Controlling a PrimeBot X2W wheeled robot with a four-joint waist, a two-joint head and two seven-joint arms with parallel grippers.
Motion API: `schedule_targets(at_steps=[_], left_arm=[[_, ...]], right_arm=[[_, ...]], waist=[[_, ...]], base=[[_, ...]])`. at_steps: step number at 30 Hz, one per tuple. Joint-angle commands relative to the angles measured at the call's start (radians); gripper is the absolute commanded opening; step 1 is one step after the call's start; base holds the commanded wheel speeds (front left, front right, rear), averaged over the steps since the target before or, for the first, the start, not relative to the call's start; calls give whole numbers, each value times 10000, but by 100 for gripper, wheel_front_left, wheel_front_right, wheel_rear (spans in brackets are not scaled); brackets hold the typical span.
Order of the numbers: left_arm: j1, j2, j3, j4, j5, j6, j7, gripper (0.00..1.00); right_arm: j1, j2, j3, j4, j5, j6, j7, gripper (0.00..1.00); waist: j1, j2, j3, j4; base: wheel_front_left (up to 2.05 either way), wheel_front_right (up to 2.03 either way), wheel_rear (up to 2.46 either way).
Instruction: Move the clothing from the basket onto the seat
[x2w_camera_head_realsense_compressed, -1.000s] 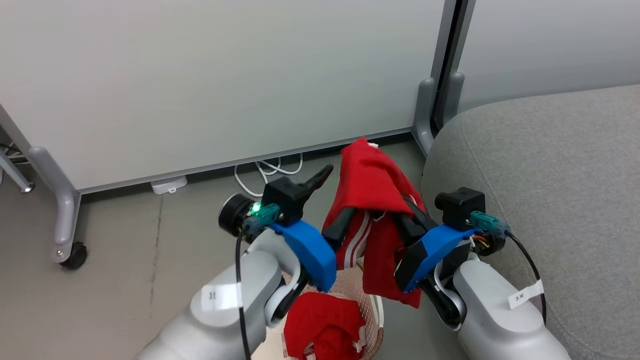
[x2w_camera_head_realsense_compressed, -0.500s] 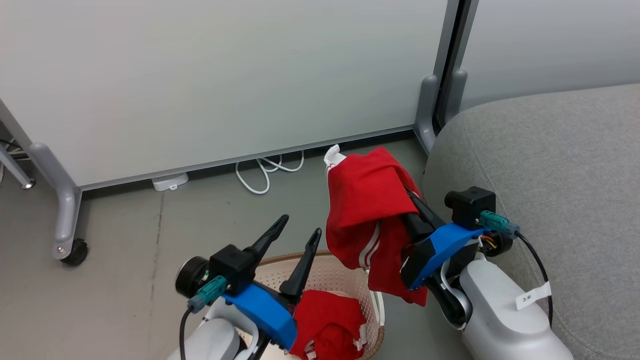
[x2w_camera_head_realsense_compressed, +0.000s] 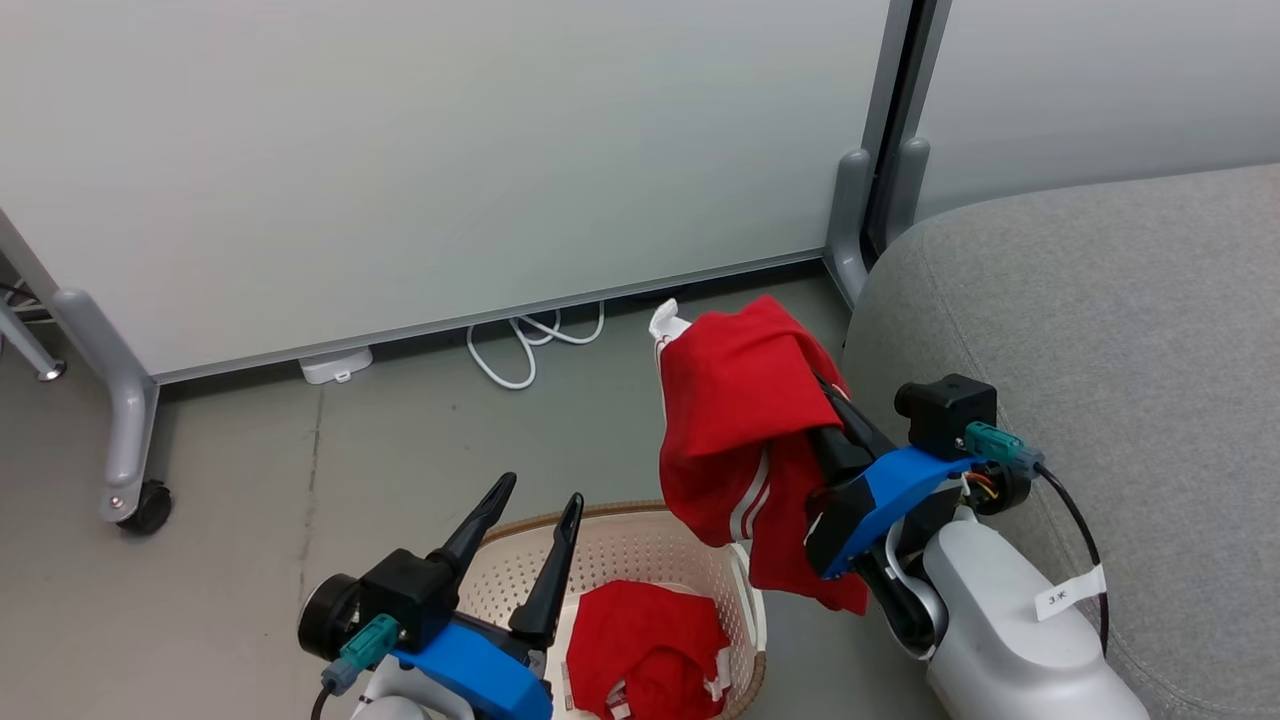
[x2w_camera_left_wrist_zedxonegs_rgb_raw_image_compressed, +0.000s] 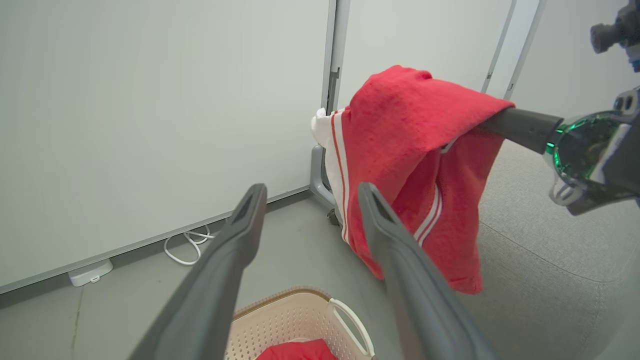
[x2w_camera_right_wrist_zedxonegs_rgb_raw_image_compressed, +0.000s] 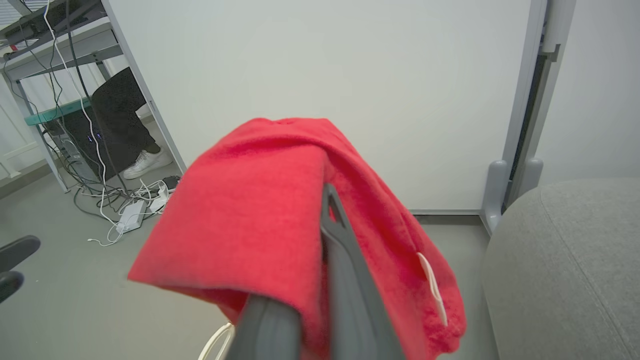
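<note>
Left gripper (x2w_camera_head_realsense_compressed: 541, 490) spread wide, empty, at basket (x2w_camera_head_realsense_compressed: 640, 512) left rim; one red garment (x2w_camera_head_realsense_compressed: 640, 650) lies inside. Right gripper (x2w_camera_head_realsense_compressed: 840, 435) clenched on second red garment (x2w_camera_head_realsense_compressed: 730, 410), hanging above basket's right edge. Keep hem clear of rim, swing right over seat (x2w_camera_head_realsense_compressed: 1100, 330) beyond basket, release low.

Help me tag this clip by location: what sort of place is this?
Probably an office or lab test area rather than a home: pale partition panels on castors, a desk tangled with cables beyond them, and a hard grey floor around the sofa seat and laundry basket.
</note>
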Motion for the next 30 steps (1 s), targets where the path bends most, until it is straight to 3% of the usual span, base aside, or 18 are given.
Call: schedule_targets(at_steps=[1,12,30], left_arm=[[117,-56,121,-37,108,-52,-30,100],[315,-332,709,-80,620,-301,-30,100],[94,-465,1079,-49,1130,-466,-30,100]], right_arm=[[127,-14,-21,-17,15,1,-57,0],[66,-14,202,-101,153,1,-57,0],[15,-12,-10,-305,101,2,-56,0]], waist=[[0,0,-1,-23],[0,0,82,-873],[0,0,637,-4105]], base=[[0,0,0],[0,0,0],[0,0,0]])
